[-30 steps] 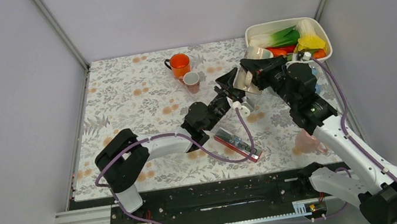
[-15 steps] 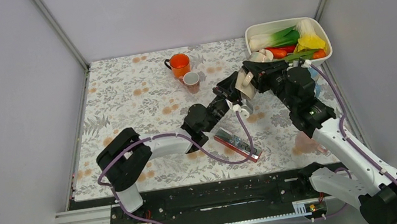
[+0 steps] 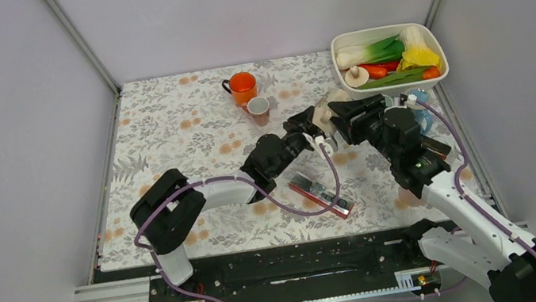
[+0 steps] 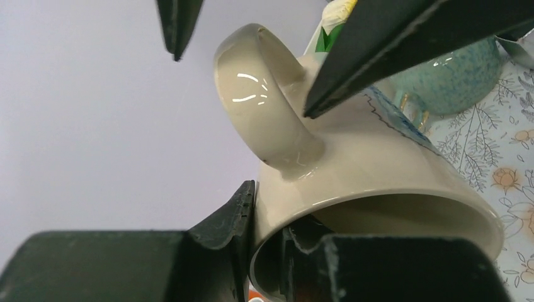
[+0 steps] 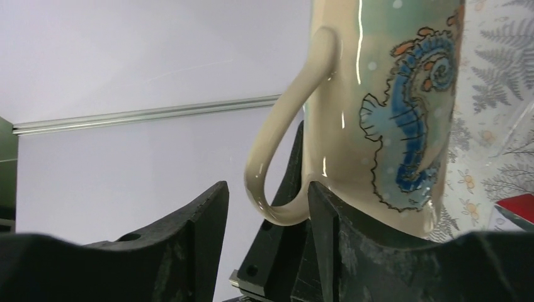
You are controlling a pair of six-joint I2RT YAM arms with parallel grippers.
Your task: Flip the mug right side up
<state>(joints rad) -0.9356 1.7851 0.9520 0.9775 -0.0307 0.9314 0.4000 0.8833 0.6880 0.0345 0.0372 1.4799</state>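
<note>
The mug (image 3: 328,109) is off the table (image 3: 166,134), held in the air between the two grippers, right of the table's middle and near the tub (image 3: 338,48) of vegetables. It is cream with a blue seahorse picture on its side.

The left gripper (image 3: 314,124) holds it by the rim. In the left wrist view one finger (image 4: 220,220) lies against the outside of the wall below the handle (image 4: 264,107), and the other (image 4: 305,242) reaches inside the mouth. The wall is pinched between them. The mouth faces the left wrist camera and the mug is tilted; its exact angle to the table cannot be told.

The right gripper (image 3: 344,115) meets the mug from the other side. Its fingers (image 5: 195,233) stand apart with the handle loop between them. In the right wrist view one finger sits close by the mug's body at the handle's foot, and the other stands clear of the loop with a gap showing. They are spread and not clamped. The left wrist view shows the same: one right finger (image 4: 390,38) lies along the mug body beside the handle, and the other (image 4: 179,25) is well off to the far side.

An orange mug (image 3: 242,84) and a small cup (image 3: 259,108) stand at the back of the table. A red flat object (image 3: 321,195) lies below the left arm.
</note>
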